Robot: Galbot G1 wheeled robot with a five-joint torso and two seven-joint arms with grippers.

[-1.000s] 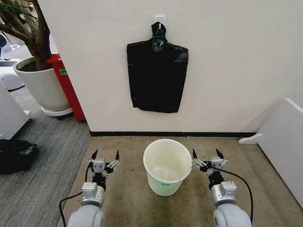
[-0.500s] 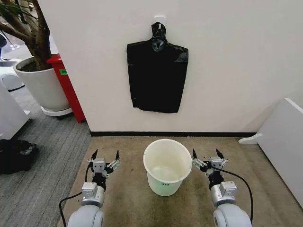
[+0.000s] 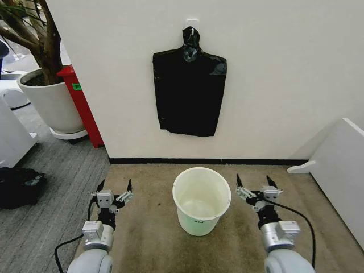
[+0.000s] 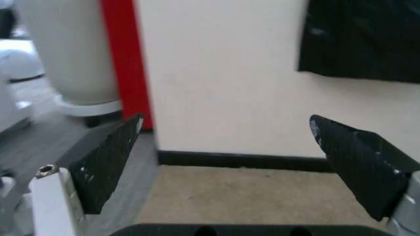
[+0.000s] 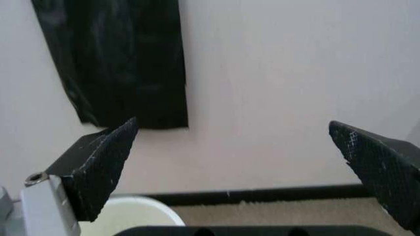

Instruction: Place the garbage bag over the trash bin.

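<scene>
While the garbage bag (image 3: 189, 91) hung flat on the wall, long axis vertical, above the trash bin (image 3: 201, 199), the left pincer (image 3: 111, 193) and right pincer (image 3: 254, 189) flanked the bin, both open, the left one farther from it.

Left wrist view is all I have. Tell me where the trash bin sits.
Observer: The trash bin stands upright on the carpet, between the left hand and the right hand, touching neither.
Operator: Report what's in it.
Observer: Nothing; its white inside is bare, with no bag over the rim.
Operator: Give me the right hand's state.
Observer: Open, holding nothing, just beside the bin's rim.
</scene>
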